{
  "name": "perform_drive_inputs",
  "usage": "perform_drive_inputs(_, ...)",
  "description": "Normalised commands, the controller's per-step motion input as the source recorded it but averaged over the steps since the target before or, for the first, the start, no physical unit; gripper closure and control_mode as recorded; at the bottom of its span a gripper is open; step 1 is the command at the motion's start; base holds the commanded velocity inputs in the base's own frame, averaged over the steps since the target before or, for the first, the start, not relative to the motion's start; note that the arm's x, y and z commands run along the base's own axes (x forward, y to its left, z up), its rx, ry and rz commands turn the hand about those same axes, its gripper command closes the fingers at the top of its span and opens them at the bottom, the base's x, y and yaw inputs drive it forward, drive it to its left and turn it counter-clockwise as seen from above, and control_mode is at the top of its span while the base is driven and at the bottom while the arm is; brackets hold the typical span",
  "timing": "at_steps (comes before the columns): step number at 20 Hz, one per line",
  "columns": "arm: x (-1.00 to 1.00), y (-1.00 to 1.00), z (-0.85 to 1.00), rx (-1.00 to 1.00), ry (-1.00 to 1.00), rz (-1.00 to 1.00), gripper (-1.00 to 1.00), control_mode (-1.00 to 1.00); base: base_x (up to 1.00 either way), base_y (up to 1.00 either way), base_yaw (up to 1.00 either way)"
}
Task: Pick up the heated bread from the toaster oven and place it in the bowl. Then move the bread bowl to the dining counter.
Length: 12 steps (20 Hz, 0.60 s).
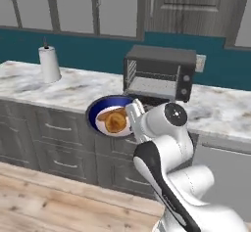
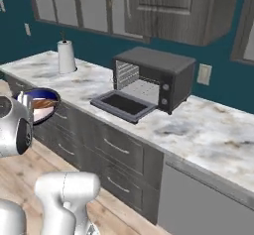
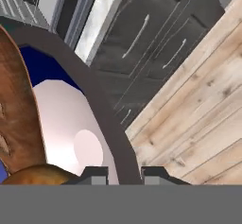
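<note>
Two pincer fingers clamp the bowl rim, bread inside.

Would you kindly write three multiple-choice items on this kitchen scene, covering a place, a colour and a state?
1. Where is the bread?
A. in the bowl
B. on the oven rack
C. on the floor

2. What colour is the bowl's rim?
A. red
B. dark blue
C. yellow

3. How is the toaster oven door?
A. shut
B. missing
C. dropped open

A: the bun lies on the bowl's white inside.
B: the blue rim shows in both base views.
C: the door lies flat on the counter.
</note>
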Motion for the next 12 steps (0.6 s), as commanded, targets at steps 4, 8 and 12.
perform_drive_inputs(4, 0.0, 0.0, 0.0, 0.0, 0.0, 0.0, 1.0, 1.0, -0.23, 0.0, 1.0)
perform_drive_inputs(8, 0.0, 0.0, 0.0, 0.0, 0.0, 0.0, 1.0, 1.0, -0.05, 0.0, 1.0)
perform_drive_inputs(12, 0.0, 0.0, 0.0, 0.0, 0.0, 0.0, 1.0, 1.0, 0.0, 0.0, 1.0)
